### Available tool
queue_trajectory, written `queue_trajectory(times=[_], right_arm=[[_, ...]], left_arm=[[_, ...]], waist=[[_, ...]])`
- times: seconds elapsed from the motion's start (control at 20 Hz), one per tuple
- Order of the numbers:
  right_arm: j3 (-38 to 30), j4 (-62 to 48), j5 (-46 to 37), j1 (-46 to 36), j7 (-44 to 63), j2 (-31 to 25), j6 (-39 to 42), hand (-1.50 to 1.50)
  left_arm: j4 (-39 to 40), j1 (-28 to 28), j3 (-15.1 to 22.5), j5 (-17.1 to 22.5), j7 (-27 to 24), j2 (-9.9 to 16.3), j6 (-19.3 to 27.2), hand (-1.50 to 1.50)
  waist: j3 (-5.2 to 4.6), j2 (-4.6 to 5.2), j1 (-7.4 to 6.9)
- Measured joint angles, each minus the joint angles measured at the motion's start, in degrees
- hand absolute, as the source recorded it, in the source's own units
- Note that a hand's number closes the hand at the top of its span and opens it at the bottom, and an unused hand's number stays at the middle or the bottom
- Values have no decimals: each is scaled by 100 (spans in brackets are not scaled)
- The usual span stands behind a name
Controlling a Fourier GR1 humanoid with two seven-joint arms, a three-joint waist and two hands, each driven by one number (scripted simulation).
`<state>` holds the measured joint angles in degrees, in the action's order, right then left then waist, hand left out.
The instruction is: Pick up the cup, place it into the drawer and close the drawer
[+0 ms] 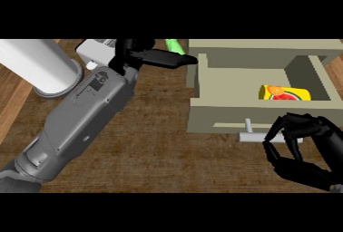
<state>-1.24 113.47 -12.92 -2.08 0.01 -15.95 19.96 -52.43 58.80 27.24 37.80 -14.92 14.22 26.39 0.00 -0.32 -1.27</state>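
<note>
Inside open drawer [221, 81]: cup [284, 94], lying flat. Right hand [305, 149] curled, grasping nothing, touching handle [258, 136]. Left hand [157, 56]: fingers straight, released.

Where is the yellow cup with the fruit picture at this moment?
In the head view, the yellow cup lies inside the open drawer, on the view's right side, above the right robot hand.

kitchen: wooden counter [154, 136], open drawer [261, 86]

You are working under even, soft light from overhead. The open beige drawer [264, 86] has a shaded inner wall, and the brown woodgrain counter [161, 136] shows no glare. The black right hand [301, 152] reads almost featureless.
</note>
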Motion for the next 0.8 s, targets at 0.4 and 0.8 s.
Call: queue_trajectory(times=[0.4, 0.8], right_arm=[[811, -1050, -1760, -497, -377, -44, -534, 150], [1439, -3057, -3403, -1344, -835, 17, -1436, 150]], left_arm=[[-1147, -1008, -263, 104, 254, 712, -275, -150], [-2047, -2046, -496, 165, 215, 1289, -591, -150]], waist=[[-1, 17, -87], [2, 42, -155]])
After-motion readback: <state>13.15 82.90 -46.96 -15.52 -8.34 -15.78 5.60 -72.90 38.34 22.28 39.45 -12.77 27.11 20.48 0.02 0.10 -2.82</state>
